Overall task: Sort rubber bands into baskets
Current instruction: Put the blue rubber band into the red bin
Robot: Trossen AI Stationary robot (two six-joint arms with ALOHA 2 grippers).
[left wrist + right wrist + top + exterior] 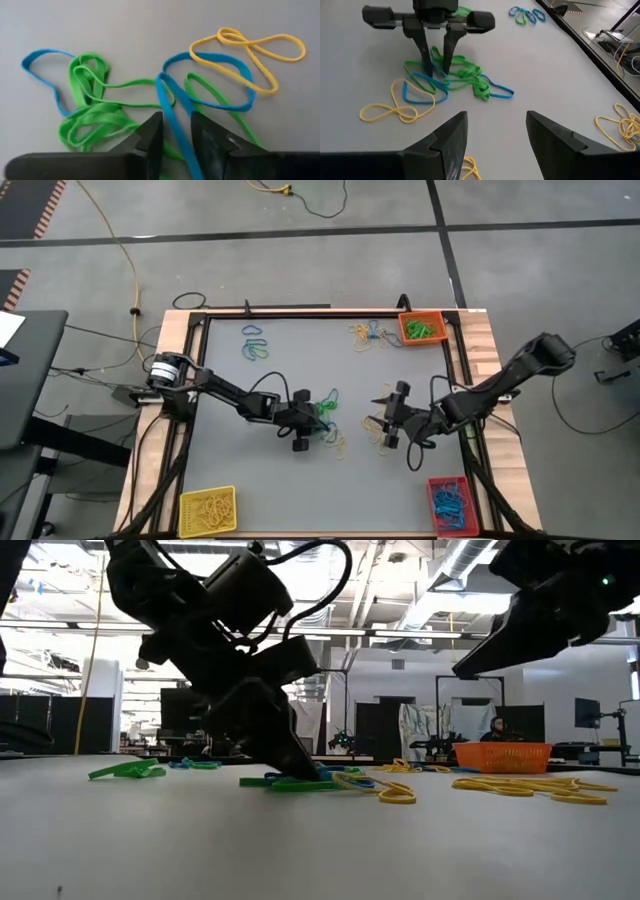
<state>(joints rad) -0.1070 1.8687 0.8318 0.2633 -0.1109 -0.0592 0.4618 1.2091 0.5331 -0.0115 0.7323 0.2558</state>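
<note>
Down at the middle of the table [230, 390], the left gripper [318, 420] has its fingertips [152, 131] on the surface in a tangle of rubber bands [100, 115], green, blue and yellow. Its fingers stand a narrow gap apart, astride a blue band [172, 117] that runs up between them; they have not closed on it. The right wrist view shows the same thing from across the table: the two dark fingers planted upright in the green and blue loops, with a yellow band [387, 111] lying just beside the pile. The right gripper [385, 420] hangs near, facing the left one, its fingers partly open and empty, above a few yellow bands [385, 442] of its own. Other bands lie well apart from the arms: a small blue and green cluster [255, 345] toward the far left of the table, and a mixed cluster [368, 335] just beside the orange basket [421, 328] in the far right corner, which holds green bands. The yellow basket [207, 510] in the near left corner holds yellow bands, and the red basket [448, 502] in the near right corner holds blue ones.
</note>
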